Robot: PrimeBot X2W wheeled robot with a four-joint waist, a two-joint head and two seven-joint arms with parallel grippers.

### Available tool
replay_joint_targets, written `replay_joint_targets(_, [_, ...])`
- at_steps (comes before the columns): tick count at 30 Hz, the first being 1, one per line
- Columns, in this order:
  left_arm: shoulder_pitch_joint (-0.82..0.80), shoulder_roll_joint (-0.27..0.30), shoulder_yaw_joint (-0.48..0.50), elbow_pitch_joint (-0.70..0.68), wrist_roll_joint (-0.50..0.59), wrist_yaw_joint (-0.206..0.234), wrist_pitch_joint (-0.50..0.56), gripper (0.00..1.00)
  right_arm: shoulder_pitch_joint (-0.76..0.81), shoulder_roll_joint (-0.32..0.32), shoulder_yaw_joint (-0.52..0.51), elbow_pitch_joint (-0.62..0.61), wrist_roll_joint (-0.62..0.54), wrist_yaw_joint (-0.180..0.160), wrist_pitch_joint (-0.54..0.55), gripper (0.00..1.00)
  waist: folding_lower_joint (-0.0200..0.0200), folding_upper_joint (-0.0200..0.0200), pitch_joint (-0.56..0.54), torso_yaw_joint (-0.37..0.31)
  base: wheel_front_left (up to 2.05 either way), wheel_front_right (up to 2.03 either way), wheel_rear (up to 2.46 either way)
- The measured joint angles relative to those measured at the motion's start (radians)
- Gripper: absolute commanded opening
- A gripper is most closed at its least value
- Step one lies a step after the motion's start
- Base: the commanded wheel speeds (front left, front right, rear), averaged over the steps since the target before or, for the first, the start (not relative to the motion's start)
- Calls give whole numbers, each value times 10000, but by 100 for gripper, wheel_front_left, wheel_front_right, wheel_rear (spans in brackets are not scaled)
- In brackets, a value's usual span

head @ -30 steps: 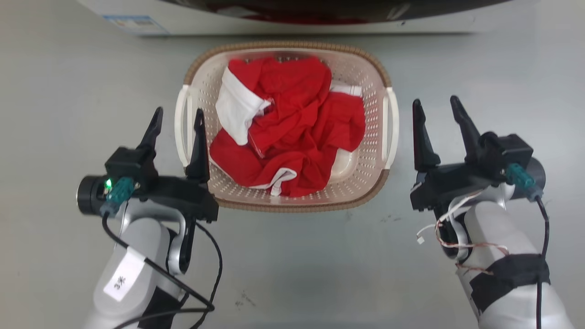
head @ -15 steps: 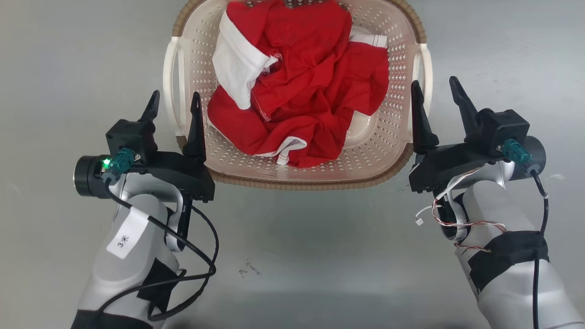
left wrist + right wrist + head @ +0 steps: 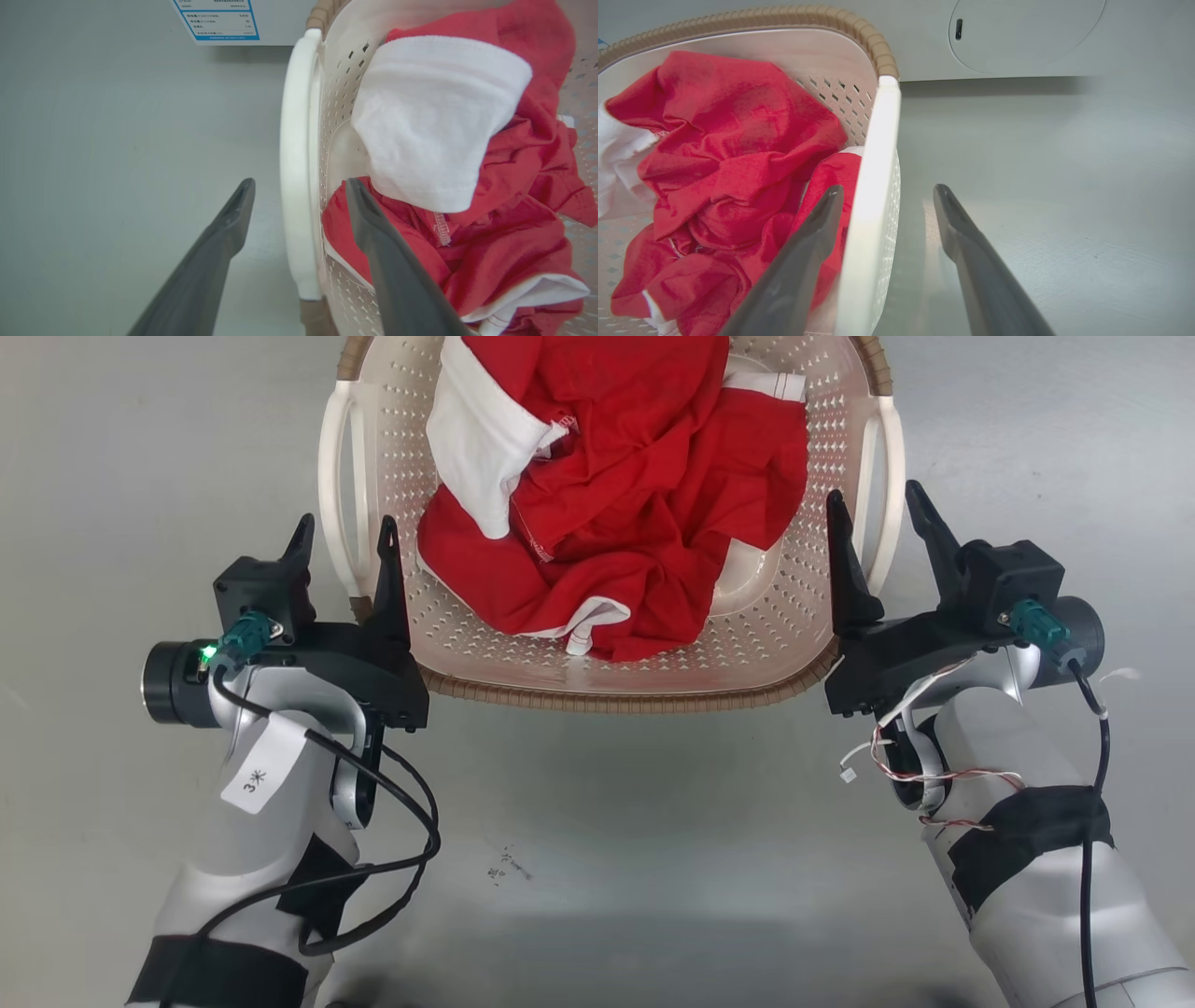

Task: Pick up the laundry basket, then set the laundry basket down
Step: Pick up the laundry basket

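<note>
Laundry basket (image 3: 607,695) at 12 o'clock in head view, grey floor (image 3: 597,859) around it, red-and-white clothes (image 3: 616,495) inside. Left gripper (image 3: 344,523) at basket's 9 o'clock: fingers spread, astride left handle (image 3: 334,476), not pinching. Right gripper (image 3: 873,492) at 3 o'clock: fingers spread, astride right handle (image 3: 892,457).

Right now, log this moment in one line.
left gripper: open, straddling white side handle | right gripper: open, straddling opposite handle | cream perforated plastic laundry basket: ungripped, holds red-and-white clothing
</note>
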Motion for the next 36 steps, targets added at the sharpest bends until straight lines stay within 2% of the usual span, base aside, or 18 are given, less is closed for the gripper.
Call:
replay_joint_targets(16, [-1024, -46, -520, 1080, 102, -339, -46, 100, -616, -4, 853, 593, 775, -334, 0, 100, -2, 0, 255, 181, 0, 0, 0])
replay_joint_targets(18, [-1169, -54, -564, 1195, 100, -393, -46, 100, -741, -4, 966, 652, 861, -359, 0, 90, -2, 0, 320, 191, 0, 0, 0])
replay_joint_targets(19, [-1220, -56, -579, 1267, 100, -433, -48, 97, -766, -6, 1012, 662, 880, -362, -2, 85, -2, 0, 347, 196, 0, 0, 0])
replay_joint_targets(20, [-1245, -63, -610, 1438, 98, -441, -46, 49, -805, -35, 1108, 671, 997, -418, -15, 71, -3, -1, 381, 212, 0, 0, 0])
replay_joint_targets(21, [-1245, -61, -629, 1503, 96, -443, -46, 41, -842, -48, 1156, 694, 1095, -456, -15, 62, -3, -2, 396, 219, 0, 0, 0])
replay_joint_targets(22, [-1256, -63, -656, 1557, 86, -453, -46, 30, -896, -75, 1200, 719, 1193, -499, -15, 47, -3, -2, 410, 227, 0, 0, 0])
replay_joint_targets(23, [-1297, -63, -683, 1639, 77, -525, -46, 30, -943, -102, 1246, 731, 1248, -516, -15, 47, -3, -2, 424, 234, 0, 0, 0])
replay_joint_targets(25, [-1348, -42, -704, 1695, 23, -527, -48, 0, -965, -121, 1290, 754, 1302, -537, -17, 29, -3, -2, 437, 240, 0, 0, 0])
replay_joint_targets(26, [-1375, -31, -819, 1732, -169, -550, -50, 0, -1021, -113, 1425, 803, 1423, -623, -40, 0, -3, -2, 452, 241, 0, 0, 0])
replay_joint_targets(36, [-1328, 50, -1592, 1887, -995, -512, -50, 0, -1276, -169, 2115, 1392, 2059, -890, -77, 0, 0, 0, 190, 154, 0, 0, 0])
